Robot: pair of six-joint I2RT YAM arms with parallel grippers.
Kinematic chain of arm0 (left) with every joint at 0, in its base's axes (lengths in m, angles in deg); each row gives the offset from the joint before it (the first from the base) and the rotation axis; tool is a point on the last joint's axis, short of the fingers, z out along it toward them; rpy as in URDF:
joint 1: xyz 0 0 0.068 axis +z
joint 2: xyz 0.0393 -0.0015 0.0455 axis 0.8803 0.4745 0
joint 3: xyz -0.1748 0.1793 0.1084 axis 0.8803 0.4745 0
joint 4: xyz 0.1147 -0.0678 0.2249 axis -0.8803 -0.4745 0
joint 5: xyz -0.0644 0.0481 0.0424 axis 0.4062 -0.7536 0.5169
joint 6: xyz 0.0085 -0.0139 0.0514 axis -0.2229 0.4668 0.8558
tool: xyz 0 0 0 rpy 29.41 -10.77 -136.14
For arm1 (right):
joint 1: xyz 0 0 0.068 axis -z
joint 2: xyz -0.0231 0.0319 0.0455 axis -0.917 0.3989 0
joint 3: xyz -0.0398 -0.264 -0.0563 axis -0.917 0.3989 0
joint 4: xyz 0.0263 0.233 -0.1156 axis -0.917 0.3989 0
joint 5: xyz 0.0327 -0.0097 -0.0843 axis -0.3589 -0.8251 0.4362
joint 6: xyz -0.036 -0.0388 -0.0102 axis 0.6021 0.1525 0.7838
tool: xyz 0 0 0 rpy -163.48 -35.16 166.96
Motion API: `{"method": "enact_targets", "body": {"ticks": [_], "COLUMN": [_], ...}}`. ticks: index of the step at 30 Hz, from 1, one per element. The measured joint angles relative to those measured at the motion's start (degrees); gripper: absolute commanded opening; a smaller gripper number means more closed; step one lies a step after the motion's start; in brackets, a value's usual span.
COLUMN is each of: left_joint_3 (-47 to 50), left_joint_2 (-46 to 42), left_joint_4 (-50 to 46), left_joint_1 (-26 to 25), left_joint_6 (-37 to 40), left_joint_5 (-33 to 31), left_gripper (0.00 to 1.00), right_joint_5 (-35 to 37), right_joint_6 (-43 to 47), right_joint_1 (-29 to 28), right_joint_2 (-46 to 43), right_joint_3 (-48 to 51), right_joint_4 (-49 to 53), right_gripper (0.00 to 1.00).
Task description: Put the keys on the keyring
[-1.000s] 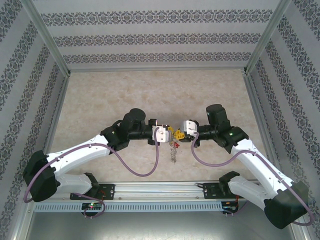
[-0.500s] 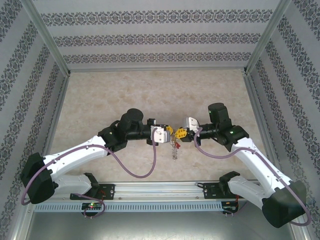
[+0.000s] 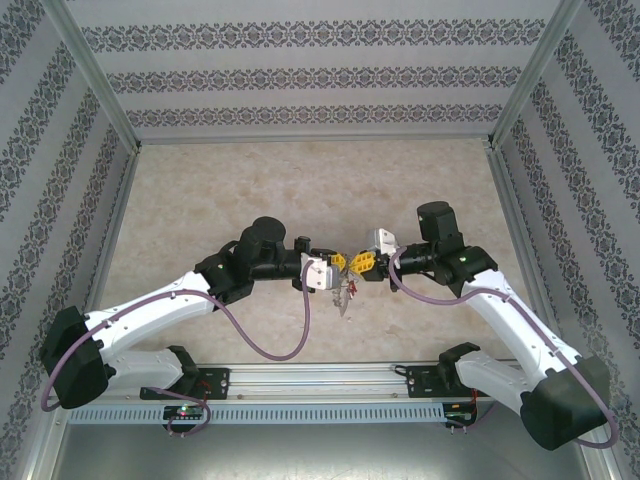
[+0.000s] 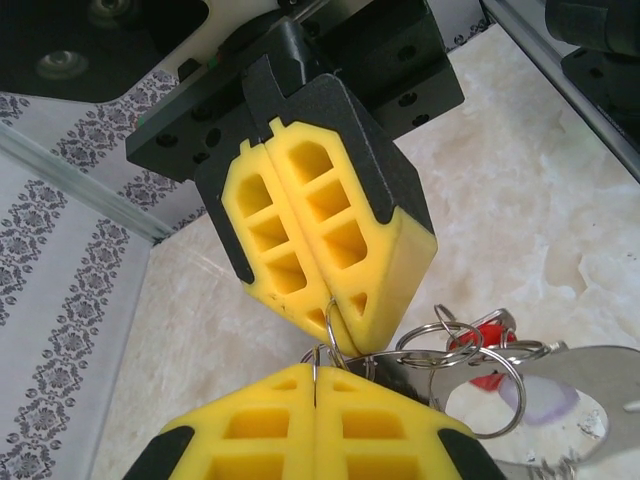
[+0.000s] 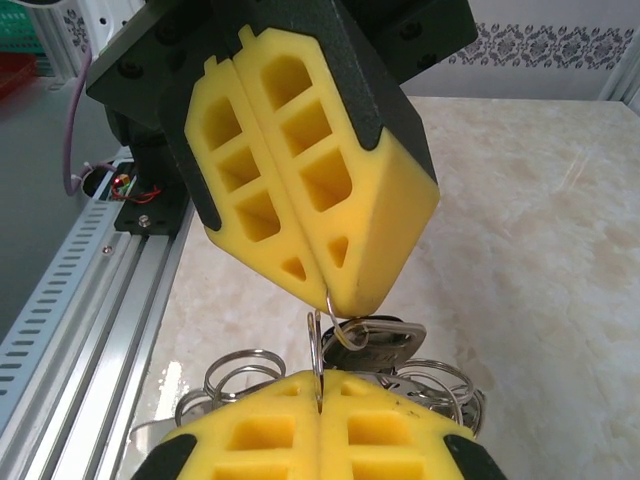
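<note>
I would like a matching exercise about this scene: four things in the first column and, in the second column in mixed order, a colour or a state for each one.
Column 1
1. left gripper
2. red tag
3. table
4. cable on the left arm

Column 2
A. marbled beige
B. purple
C. shut on the wire of the keyring
D. hangs among the rings of the keyring

Pairs: 1-C, 2-D, 3-A, 4-B
</note>
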Motion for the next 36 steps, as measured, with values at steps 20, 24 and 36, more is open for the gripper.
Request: {"method": "enact_targets", "body": {"ticks": [20,24,36], "left_joint_3": [-0.11,-0.11,-0.76], "left_joint_2": [0.0,0.0,0.17], "left_joint_4": [-1.6,-3.17,-4.2], "left_joint_1": [0.02,0.02,0.0], "left_joint_6": [5.05,6.01,6.29], "left_joint_5": [1.49,1.42,0.44], "left_gripper": [0.0,0.0,0.0], "right_joint_5": [-2.75,-3.65,-4.76], "right_joint_6": [0.04,0.02,0.04], "right_joint_1": [1.4,1.77,1.79], "right_joint_2": [2.69,2.69,2.73], "right_joint_3": [-1.31,-1.62,-1.95], "right_joint_4": [3.41,3.67,4.42], "right_gripper": [0.0,0.0,0.0]}}
